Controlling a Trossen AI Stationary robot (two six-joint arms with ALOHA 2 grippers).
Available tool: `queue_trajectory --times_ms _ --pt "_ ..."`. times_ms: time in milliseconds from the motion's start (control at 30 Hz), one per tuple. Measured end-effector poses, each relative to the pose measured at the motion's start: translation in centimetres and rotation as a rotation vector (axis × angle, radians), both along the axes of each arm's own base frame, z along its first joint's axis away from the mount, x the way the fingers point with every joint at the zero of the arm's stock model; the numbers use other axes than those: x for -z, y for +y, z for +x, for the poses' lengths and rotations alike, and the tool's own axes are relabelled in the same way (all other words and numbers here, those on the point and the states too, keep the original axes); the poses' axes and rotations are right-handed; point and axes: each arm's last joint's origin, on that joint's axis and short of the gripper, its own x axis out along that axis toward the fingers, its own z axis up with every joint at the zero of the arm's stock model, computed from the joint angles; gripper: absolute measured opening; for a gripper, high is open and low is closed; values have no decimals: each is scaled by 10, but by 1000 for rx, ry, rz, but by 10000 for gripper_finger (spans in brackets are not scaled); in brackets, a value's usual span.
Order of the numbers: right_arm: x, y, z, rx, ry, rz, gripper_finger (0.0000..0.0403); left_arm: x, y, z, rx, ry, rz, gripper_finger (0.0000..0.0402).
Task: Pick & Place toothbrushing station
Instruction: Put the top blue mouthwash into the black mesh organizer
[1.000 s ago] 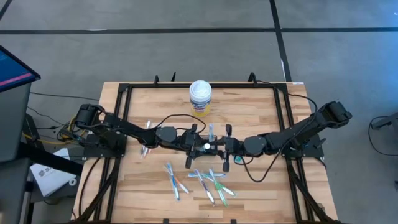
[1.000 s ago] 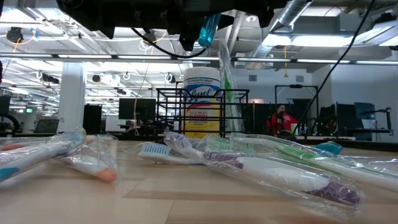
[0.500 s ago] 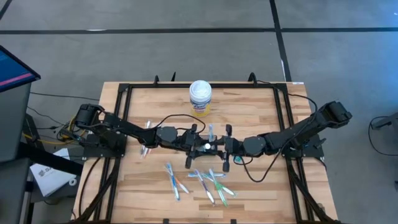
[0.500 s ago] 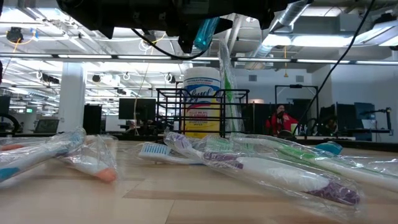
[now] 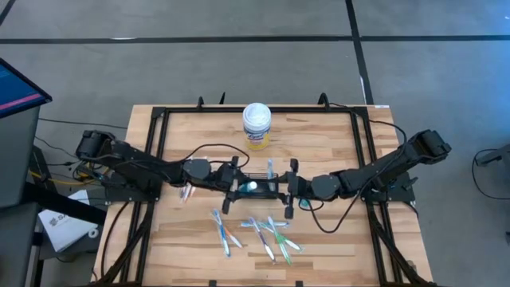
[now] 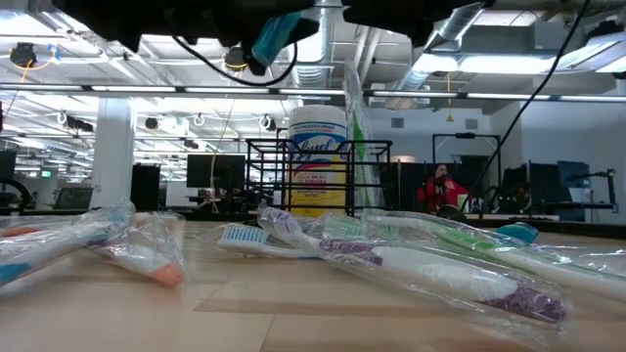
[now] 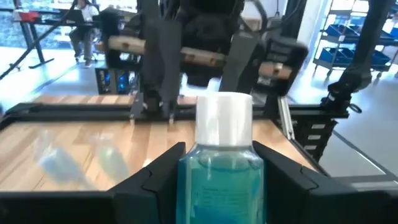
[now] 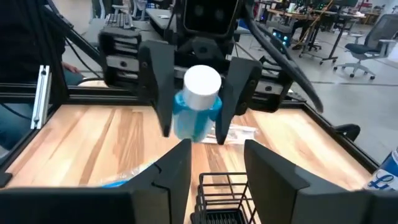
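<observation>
We see the wooden table (image 5: 335, 143) from above, both arms reaching in to meet near its middle. Next in size, the white canister (image 5: 256, 125) stands toward the table's far edge, well apart from the work. The toothbrushing station (image 5: 261, 185), a black wire holder, sits at the table's centre, its long axis running across the table from one arm to the other. The left gripper (image 5: 233, 188) hangs at the station's left end, clasping a small blue-green bottle (image 7: 222, 168) with a white cap between its fingers (image 7: 163, 167). The right gripper (image 5: 288, 191) is at the opposite end, its fingers (image 8: 173, 169) spread and empty, with the wire holder just ahead between them (the nearer arm to it, we judge). Wrapped toothbrushes (image 5: 255, 231) lie scattered on the near side, apart from both grippers. We judge that the bottle must come down into the holder, just to the left gripper's right.
</observation>
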Motion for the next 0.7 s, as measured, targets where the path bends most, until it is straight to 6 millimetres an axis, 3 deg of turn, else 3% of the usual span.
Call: queue_trajectory --times_ms 200,433,700 --pt "-3 0 -2 -2 -5 5 120 12 3 -11 -31 29 11 143" --pt "-4 0 -3 -6 -7 -5 111 18 4 -12 -60 24 13 166" --pt "-4 0 -3 -9 -5 -9 109 23 14 -10 -102 38 13 91"
